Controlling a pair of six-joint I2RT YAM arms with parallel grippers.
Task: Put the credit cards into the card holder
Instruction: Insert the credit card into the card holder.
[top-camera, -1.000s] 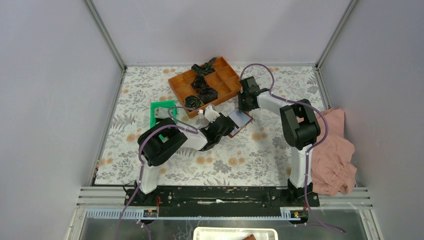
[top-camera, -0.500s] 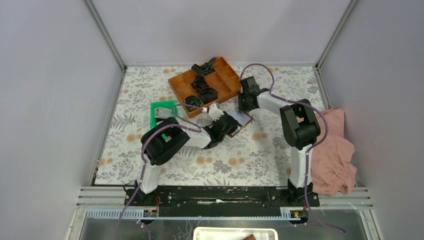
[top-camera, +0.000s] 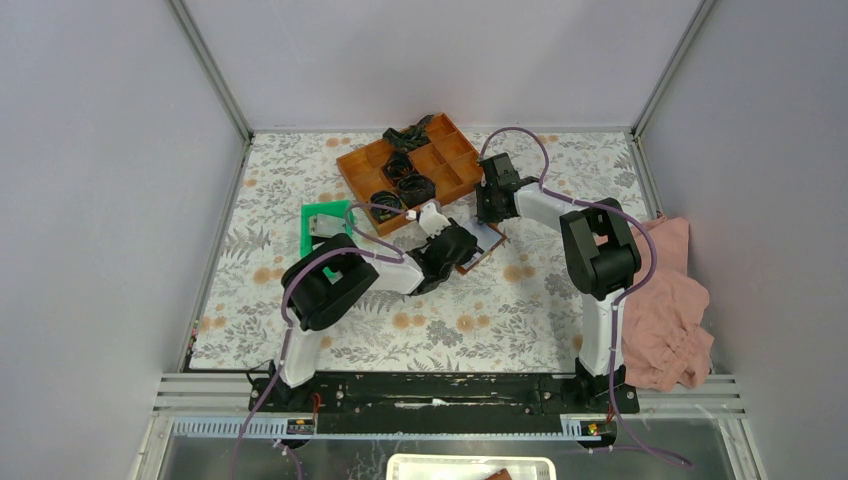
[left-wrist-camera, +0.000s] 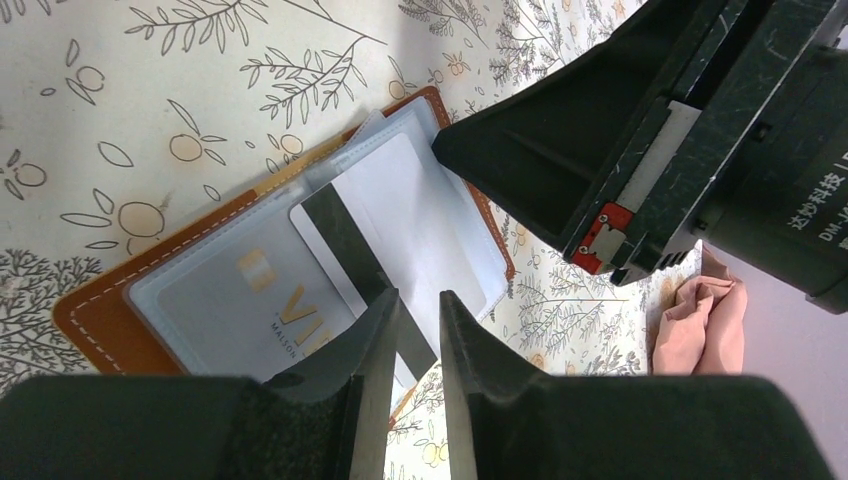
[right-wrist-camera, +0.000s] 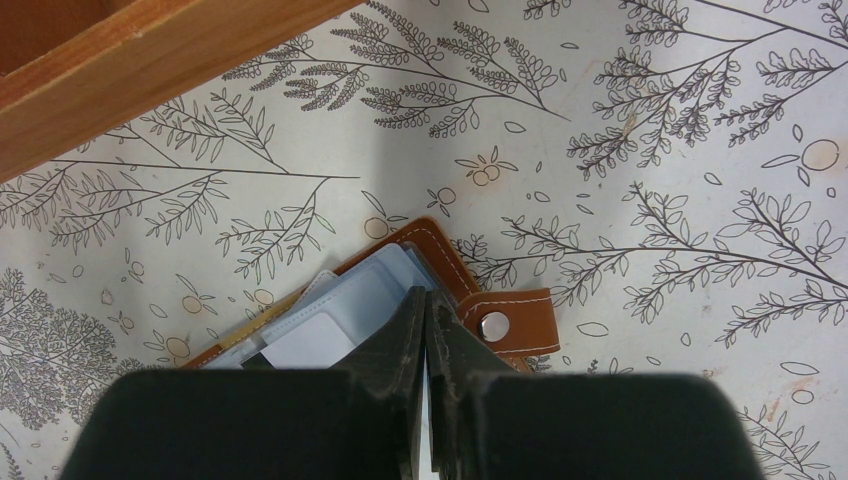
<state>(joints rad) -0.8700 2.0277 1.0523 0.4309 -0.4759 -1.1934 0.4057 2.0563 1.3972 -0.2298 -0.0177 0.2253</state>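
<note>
Card holder (left-wrist-camera: 120, 300) lies open on worktop (left-wrist-camera: 150, 60), mid-table; credit card (left-wrist-camera: 400, 230) half into clear sleeve. Left fingers (left-wrist-camera: 372, 350) pinch card edge; right fingers (right-wrist-camera: 405, 330) pressed together pin holder. Next: slide card home

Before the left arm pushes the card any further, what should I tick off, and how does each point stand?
1. Card holder lies open on the table: ok.
2. Credit card partly inside a clear sleeve, dark stripe end still out: ok.
3. Left pincer nearly shut over the card's near edge; an actual grip: cannot tell.
4. Right pincer shut at the holder's edge beside the snap tab: ok.
5. Card square with the sleeve: cannot tell.
</note>
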